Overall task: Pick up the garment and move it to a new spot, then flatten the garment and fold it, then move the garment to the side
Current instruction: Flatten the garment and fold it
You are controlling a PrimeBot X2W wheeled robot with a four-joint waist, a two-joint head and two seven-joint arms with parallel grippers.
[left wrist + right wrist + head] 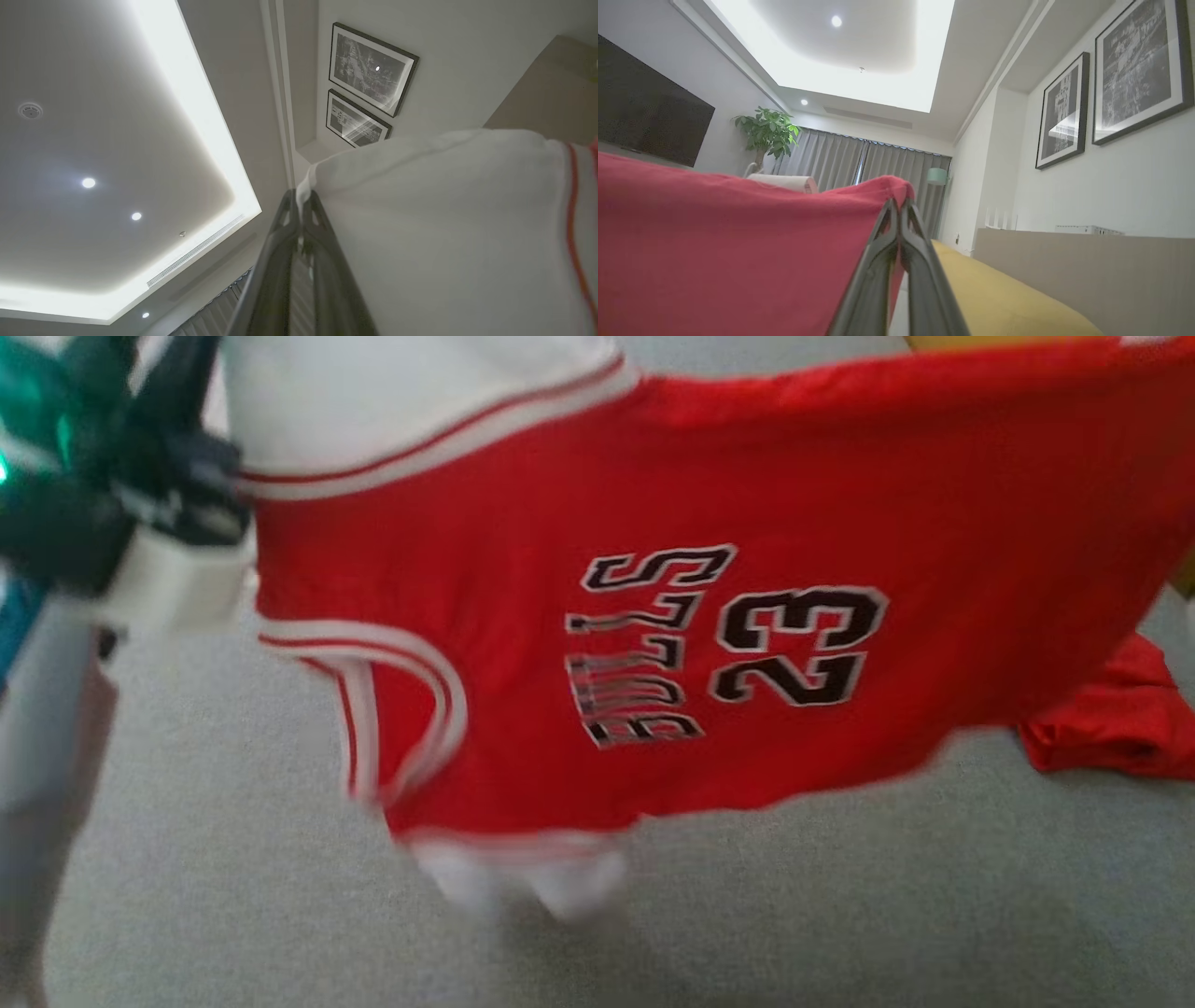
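Above the grey surface (233,896) I had the red jersey (523,569) stretched out in the air, with my left gripper (301,196) clamped tight on its white part and my right gripper (899,205) clamped on a red corner.

— What can't you make out?
— In the head view my jersey (653,504) is smeared. The white flap (523,882) under it is a blur, and the jersey's right end runs off the edge. My left arm (168,588) is blurred too.
— That red heap?
— The red cloth (1111,728) lies partly behind the jersey, cut by the edge; what it is I can't tell.
— At the wrists?
— White fabric hides a corner of the lower framed picture (355,122); red fabric hides the foot of the plant (768,130).
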